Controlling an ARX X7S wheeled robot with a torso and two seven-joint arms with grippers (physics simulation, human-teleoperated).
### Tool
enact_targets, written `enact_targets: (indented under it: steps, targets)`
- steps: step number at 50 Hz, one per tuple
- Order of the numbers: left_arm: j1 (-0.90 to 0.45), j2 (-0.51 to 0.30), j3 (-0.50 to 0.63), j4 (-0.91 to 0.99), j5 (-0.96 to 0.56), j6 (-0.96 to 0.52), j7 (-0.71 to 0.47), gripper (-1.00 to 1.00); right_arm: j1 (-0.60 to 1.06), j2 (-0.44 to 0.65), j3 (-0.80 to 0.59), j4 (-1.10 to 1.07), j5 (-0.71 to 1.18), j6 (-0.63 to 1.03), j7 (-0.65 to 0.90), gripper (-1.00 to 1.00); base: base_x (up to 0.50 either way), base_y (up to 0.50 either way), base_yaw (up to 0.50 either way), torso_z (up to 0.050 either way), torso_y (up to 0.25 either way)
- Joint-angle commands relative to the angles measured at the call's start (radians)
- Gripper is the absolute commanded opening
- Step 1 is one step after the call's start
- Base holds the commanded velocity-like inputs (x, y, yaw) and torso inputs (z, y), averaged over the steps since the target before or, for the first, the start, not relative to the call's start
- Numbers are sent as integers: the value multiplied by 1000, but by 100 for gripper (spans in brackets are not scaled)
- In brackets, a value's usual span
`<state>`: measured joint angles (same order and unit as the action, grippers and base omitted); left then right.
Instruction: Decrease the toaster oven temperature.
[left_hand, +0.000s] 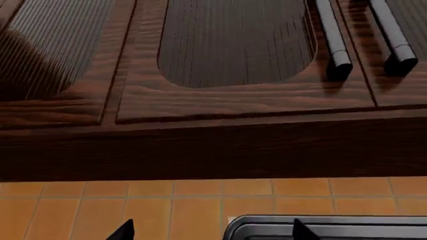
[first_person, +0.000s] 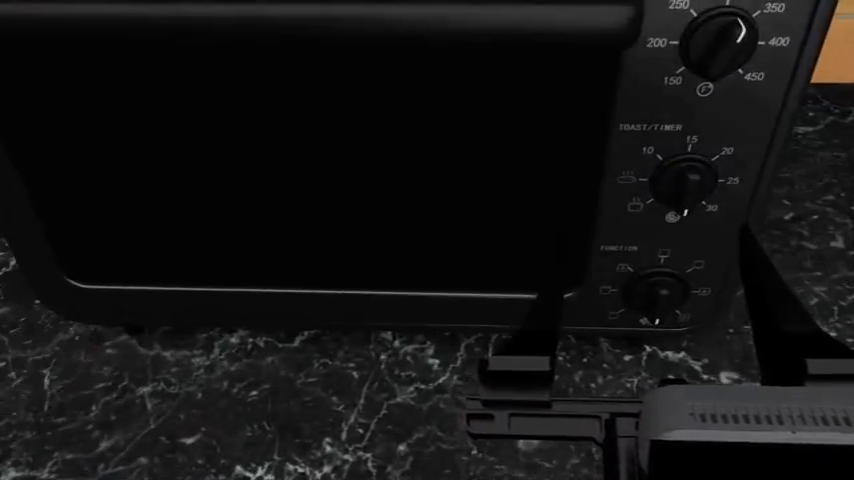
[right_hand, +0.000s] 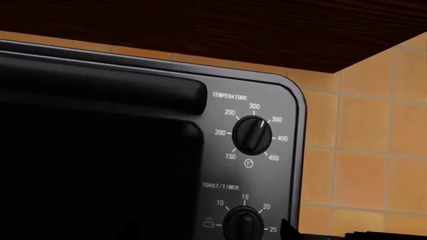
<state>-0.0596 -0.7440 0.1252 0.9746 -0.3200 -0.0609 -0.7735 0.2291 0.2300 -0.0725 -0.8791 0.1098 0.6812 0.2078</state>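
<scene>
While the oven (first_person: 320, 160) fills most of my head view, sitting on the dark marbled counter (first_person: 240, 410) with its wide black glass door toward me, I see its control strip running down its right side. Behind it and to the right is an orange tile wall (right_hand: 367, 130), and dark wood cabinets (left_hand: 220, 65) with two bar handles (left_hand: 333, 40) hang above, seen from my left wrist camera.

On the strip, three round knobs stack one above another. The temperature knob (right_hand: 253, 135) is on top, numbered 150 to 450, and its white pointer sits between 300 and 350. Below it is the timer knob (first_person: 685, 182), then the function knob (first_person: 657, 292) lowest.

My right gripper (first_person: 654, 330) stands low in front of the strip, its two dark fingers (first_person: 534, 330) spread wide apart to either side of the function knob, holding nothing and not touching any knob that I can see.

Of my left gripper (left_hand: 213, 230) I only get two black fingertips at the edge of its wrist view, set apart, nothing between them, pointing up at the tile and cabinets.
</scene>
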Motion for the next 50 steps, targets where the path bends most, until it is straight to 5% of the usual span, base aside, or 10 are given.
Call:
enact_targets:
  steps: [1,11,16,28,50]
  targets:
    - [-52,-540,323,71,-40,353,-584,100,3,4,15,-14,17,12,5,100,0,0,0,0,0]
    - [-88,-578,391,64,-42,354,-632,100,136,24,165,-167,147,264,32,100,0,0,0,0,0]
    - [-82,-596,395,67,-35,368,-646,100,286,197,313,-166,714,349,396,100,0,0,0,0,0]
    - [-100,-617,429,67,-25,376,-672,100,578,159,472,48,1297,540,737,100,0,0,0,0,0]
    - [-186,-578,478,69,-57,320,-642,100,685,131,433,300,1562,494,1026,100,0,0,0,0,0]
